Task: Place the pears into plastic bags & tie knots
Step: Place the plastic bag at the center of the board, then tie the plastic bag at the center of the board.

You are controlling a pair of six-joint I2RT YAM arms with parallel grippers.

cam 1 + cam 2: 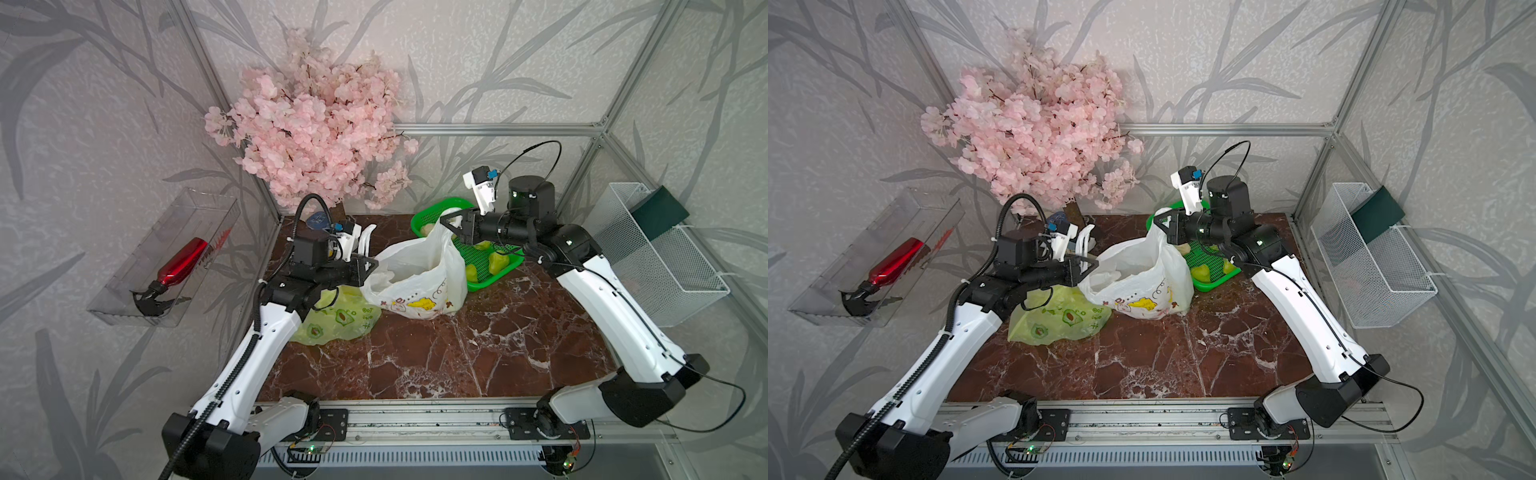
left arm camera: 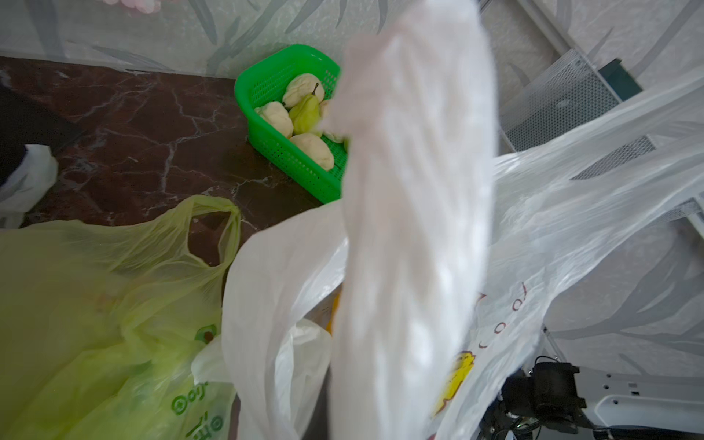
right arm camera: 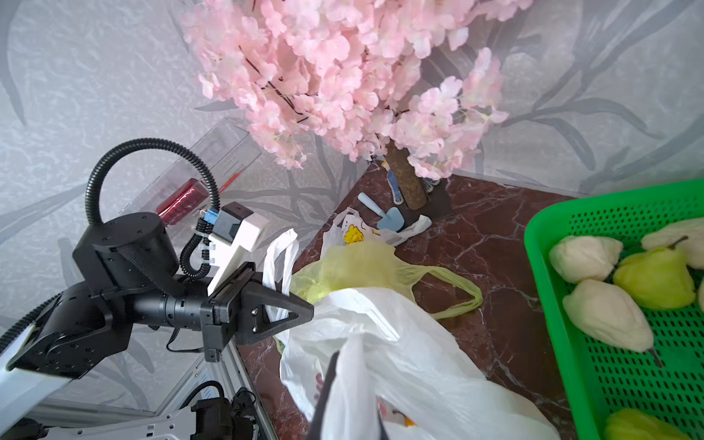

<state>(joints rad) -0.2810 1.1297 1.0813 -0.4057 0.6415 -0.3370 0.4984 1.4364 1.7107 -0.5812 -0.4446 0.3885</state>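
Observation:
A white plastic bag (image 1: 415, 286) with rabbit and yellow prints stands open mid-table, stretched between both grippers. My left gripper (image 1: 374, 264) (image 3: 309, 310) is shut on its left handle, which covers the jaws in the left wrist view. My right gripper (image 1: 444, 220) (image 3: 350, 400) is shut on the right handle (image 3: 348, 381). A yellow-green avocado-print bag (image 1: 336, 318) (image 2: 95, 304) lies slack under the left arm. Another white bag (image 3: 354, 230) lies at the back. Pears (image 1: 496, 262) (image 2: 304, 112) (image 3: 653, 278) sit in the green basket (image 1: 434, 208) (image 3: 552, 304), some pale-wrapped. No knots show.
A pink blossom tree (image 1: 316, 124) stands at the back left corner, with a small blue shovel (image 3: 388, 218) at its foot. A white mesh basket (image 1: 665, 257) hangs on the right wall. A clear tray with a red bottle (image 1: 183, 262) hangs on the left wall.

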